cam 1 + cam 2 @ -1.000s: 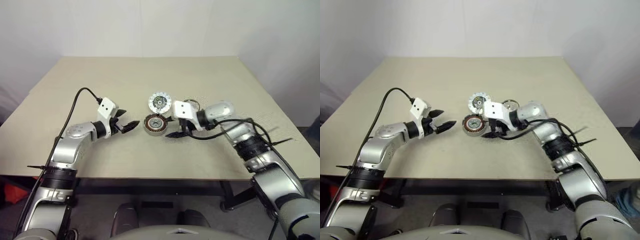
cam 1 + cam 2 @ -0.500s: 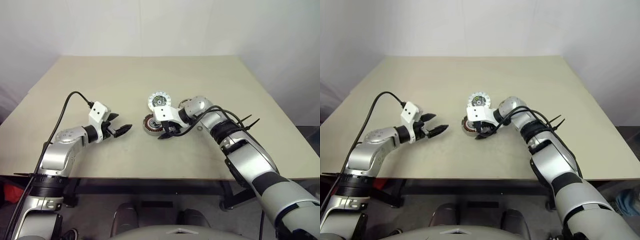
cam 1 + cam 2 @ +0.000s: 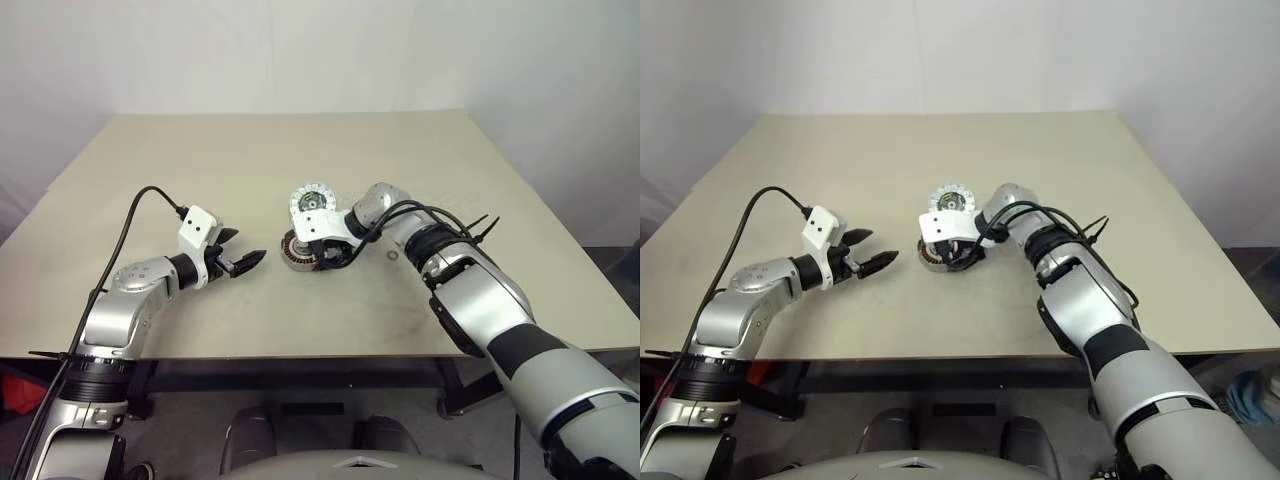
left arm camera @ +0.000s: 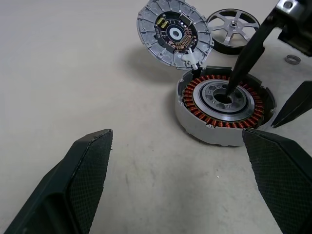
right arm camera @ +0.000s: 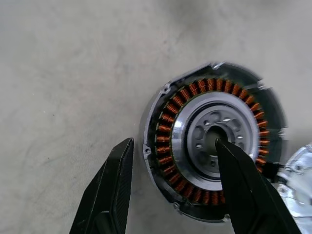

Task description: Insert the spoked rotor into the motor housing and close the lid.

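The motor housing (image 4: 204,127), a dark ring with copper windings around a silver centre, lies mid-table. My right gripper (image 5: 173,141) is open and straddles its wall. One finger (image 5: 239,185) has its tip in the housing's centre hole, and the other rests just outside on the table. The lid (image 3: 313,201), with its pale segmented rim, is propped up at a tilt just behind the housing. The spoked rotor (image 4: 233,36) lies beside the lid, and my right arm hides it in the head views. My left gripper (image 3: 245,248) is open and empty, a short way left of the housing and pointing at it.
A tiny loose washer (image 4: 292,59) lies on the table (image 3: 200,160) near the rotor. My right forearm and its cables (image 3: 440,235) stretch across the table behind and to the right of the housing.
My right gripper has swung left over the housing and tilted down, and one finger now reaches into the centre hole. The left gripper has stayed where it was, still open.
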`<action>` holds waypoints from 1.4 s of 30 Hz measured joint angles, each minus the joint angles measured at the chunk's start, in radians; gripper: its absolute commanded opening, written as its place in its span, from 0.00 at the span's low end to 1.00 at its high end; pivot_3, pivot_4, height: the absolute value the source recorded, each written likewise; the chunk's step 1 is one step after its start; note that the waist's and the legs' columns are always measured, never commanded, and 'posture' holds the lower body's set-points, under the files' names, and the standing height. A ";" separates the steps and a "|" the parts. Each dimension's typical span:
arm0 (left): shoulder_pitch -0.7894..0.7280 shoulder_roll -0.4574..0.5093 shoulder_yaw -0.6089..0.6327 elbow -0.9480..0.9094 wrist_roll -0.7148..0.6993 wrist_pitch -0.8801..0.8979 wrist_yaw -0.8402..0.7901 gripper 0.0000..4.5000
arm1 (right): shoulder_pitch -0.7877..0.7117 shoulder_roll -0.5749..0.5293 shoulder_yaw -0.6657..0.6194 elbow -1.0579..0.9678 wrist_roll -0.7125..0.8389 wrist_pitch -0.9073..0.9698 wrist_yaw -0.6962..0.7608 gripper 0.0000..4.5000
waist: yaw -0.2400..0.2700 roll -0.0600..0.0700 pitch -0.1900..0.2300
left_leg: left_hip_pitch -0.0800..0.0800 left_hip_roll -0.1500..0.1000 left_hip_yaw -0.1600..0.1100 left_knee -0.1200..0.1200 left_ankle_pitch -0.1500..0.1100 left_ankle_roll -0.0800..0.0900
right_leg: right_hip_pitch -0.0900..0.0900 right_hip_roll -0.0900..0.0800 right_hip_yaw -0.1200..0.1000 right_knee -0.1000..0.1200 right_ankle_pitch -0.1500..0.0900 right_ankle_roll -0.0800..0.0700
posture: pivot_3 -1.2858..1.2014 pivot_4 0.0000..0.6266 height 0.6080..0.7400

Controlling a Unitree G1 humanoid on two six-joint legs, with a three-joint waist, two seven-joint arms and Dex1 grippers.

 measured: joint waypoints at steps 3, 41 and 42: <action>0.006 0.000 0.000 -0.002 -0.001 0.001 0.006 1.00 | -0.008 0.019 0.003 0.016 -0.027 -0.008 -0.023 0.67 | -0.001 0.000 0.000 | 0.000 0.002 0.000 0.000 0.000 0.000 | 0.000 0.001 0.000 0.000 0.000 0.000 | 0.52 0.00 1.00; -0.006 -0.020 0.010 0.017 0.001 -0.010 0.034 1.00 | 0.114 -0.154 0.027 -0.218 -0.069 -0.197 0.082 0.49 | 0.018 0.000 0.001 | 0.001 0.005 0.000 0.002 0.001 -0.003 | 0.000 0.005 0.000 0.003 -0.001 -0.003 | 0.52 0.00 1.00; -0.009 -0.021 0.009 0.020 0.001 -0.012 0.033 1.00 | 0.126 -0.167 0.026 -0.237 -0.064 -0.196 0.087 0.49 | 0.022 0.000 0.001 | 0.001 0.005 0.000 0.002 0.001 -0.003 | 0.000 0.005 0.000 0.003 -0.001 -0.003 | 0.52 0.00 1.00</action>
